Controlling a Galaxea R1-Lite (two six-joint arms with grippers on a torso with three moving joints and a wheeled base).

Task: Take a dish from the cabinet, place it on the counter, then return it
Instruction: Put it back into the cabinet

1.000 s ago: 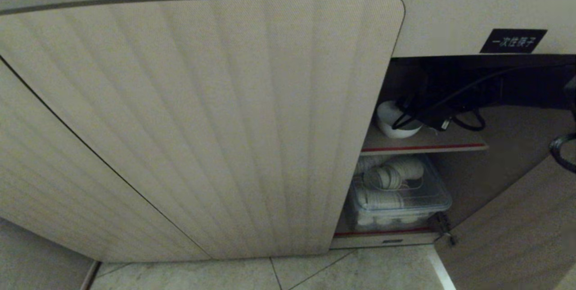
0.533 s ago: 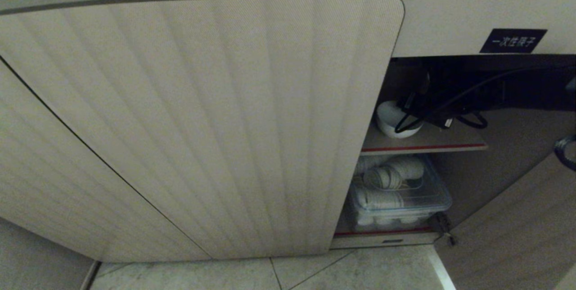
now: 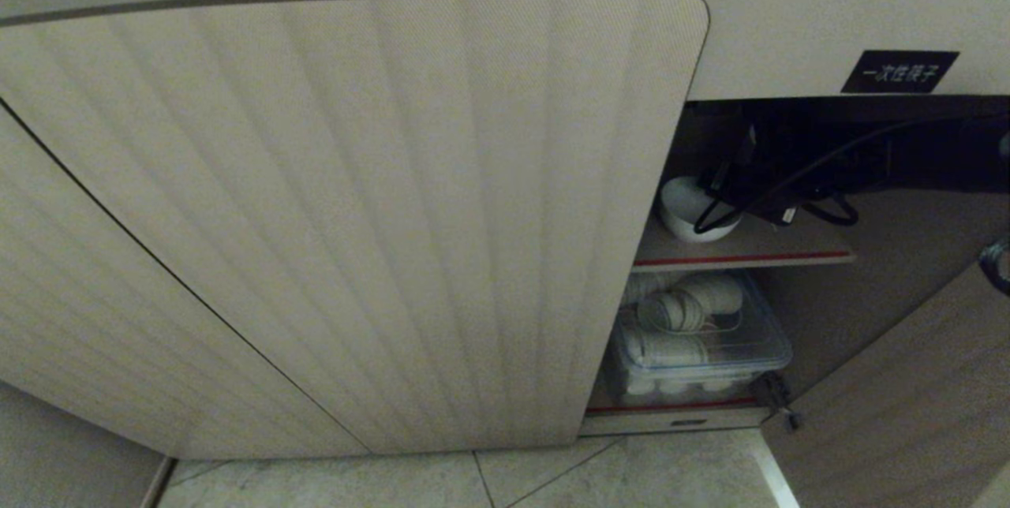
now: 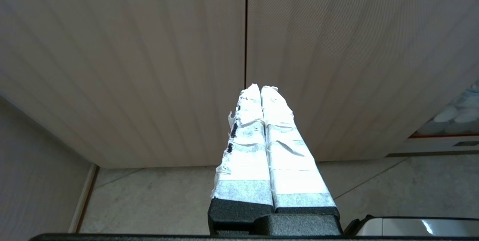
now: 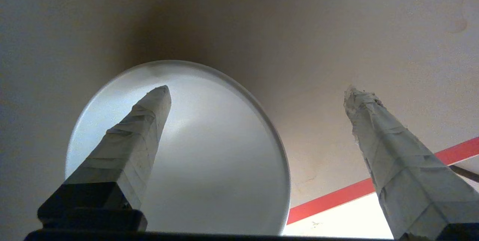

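A wide ribbed beige door [image 3: 355, 208] fills most of the head view, and to its right the cabinet [image 3: 789, 27] stands open below a small black label with white characters [image 3: 899, 71]. On the upper shelf with a red front edge [image 3: 757, 257] sits a small white bowl [image 3: 685, 212], with the dark right arm [image 3: 868, 153] and its looping black cables [image 3: 824, 212] reaching in from the right just above and beside it. Beneath that shelf a clear lidded plastic box [image 3: 698, 346] holds pale round items, and grey floor tiles [image 3: 552, 476] show along the bottom.
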